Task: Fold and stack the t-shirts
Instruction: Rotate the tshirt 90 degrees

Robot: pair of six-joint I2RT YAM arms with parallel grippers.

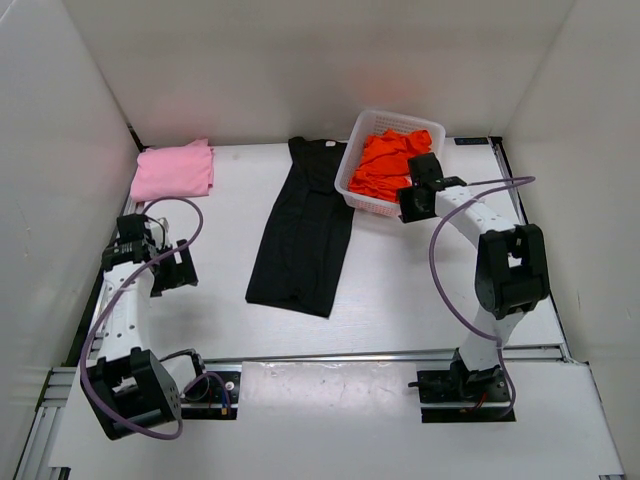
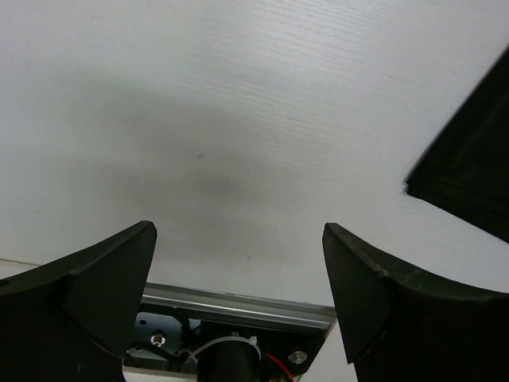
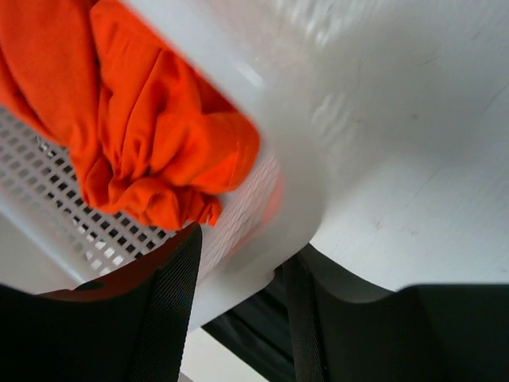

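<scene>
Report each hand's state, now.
Left hand: open, holding nothing.
Right hand: straddles the basket wall; whether it grips cannot be told.

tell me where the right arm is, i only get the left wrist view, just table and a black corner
Observer: The right gripper straddles the near wall of the white basket, one finger inside and one outside.
Operator: anything in the basket
Observer: The orange t-shirt, crumpled, right by that gripper.
Operator: and the pink one
Observer: The pink t-shirt lies folded at the far left corner of the table.
</scene>
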